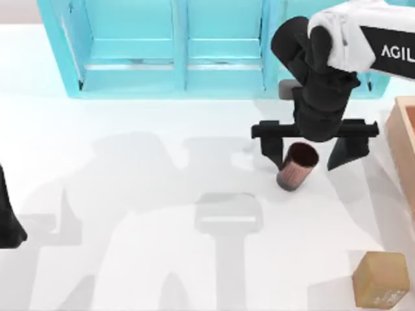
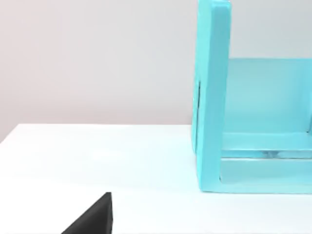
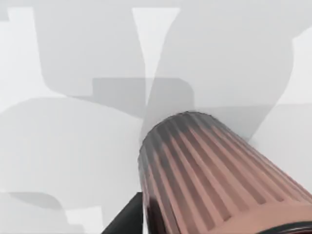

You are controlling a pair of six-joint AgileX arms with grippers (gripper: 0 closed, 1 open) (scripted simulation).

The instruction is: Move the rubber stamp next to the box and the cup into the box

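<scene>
The cup (image 1: 297, 167), a ribbed reddish-brown tumbler with a dark inside, stands on the white table right of centre. My right gripper (image 1: 310, 155) hangs over it, open. The cup sits between the fingers, close to the left fingertip (image 1: 272, 154) and well apart from the other one. In the right wrist view the cup (image 3: 214, 180) looms very near, with a dark finger (image 3: 126, 220) beside it. The rubber stamp (image 1: 381, 280), a small golden-tan block, stands at the front right corner. The box (image 1: 405, 139) shows at the right edge as a tan-orange wall.
A turquoise shelving unit (image 1: 175, 45) spans the back of the table and also appears in the left wrist view (image 2: 214, 97). My left arm (image 1: 9, 220) is parked at the table's left edge. White tabletop stretches between the cup and the stamp.
</scene>
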